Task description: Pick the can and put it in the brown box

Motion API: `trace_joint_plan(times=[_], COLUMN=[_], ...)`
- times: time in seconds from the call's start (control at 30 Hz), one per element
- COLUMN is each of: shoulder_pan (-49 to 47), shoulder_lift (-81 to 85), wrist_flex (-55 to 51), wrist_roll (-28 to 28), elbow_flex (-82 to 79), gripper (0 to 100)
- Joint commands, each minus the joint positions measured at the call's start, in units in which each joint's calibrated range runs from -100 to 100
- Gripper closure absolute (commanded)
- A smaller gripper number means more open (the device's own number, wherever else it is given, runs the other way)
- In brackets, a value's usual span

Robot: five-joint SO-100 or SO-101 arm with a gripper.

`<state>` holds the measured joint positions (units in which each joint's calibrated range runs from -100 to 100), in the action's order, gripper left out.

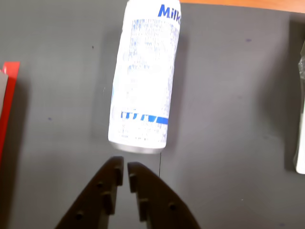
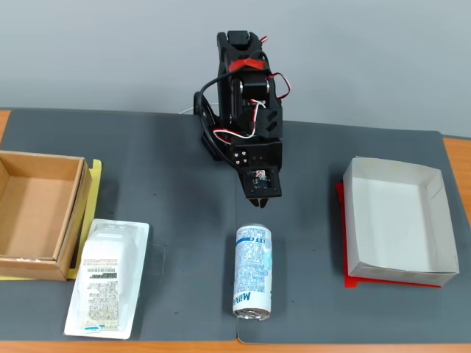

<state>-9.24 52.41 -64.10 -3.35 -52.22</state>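
Observation:
The can (image 2: 253, 272) lies on its side on the dark mat, white with light-blue patterning and blue lettering. In the wrist view the can (image 1: 143, 81) lies lengthwise just beyond my fingertips, with its silver end toward me. My gripper (image 1: 125, 166) is shut and empty, a short way from the can's end and not touching it. In the fixed view my gripper (image 2: 257, 204) hangs just behind the can. The brown box (image 2: 37, 213) stands at the left edge of the mat, apart from the can.
A flat white plastic-wrapped packet (image 2: 107, 278) with a barcode label lies left of the can; its edge shows at the right of the wrist view (image 1: 300, 119). A white shallow box (image 2: 397, 220) on a red sheet (image 2: 368, 282) stands at the right.

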Motion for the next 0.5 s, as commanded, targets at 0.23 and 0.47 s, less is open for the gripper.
trace_joint_plan(times=[0.23,0.47], shoulder_pan=[-1.32,-1.32], shoulder_lift=[-20.85,-33.65], wrist_flex=[1.57,3.65], wrist_roll=[-0.15,-0.15], elbow_flex=[20.64,30.59], gripper=[98,98])
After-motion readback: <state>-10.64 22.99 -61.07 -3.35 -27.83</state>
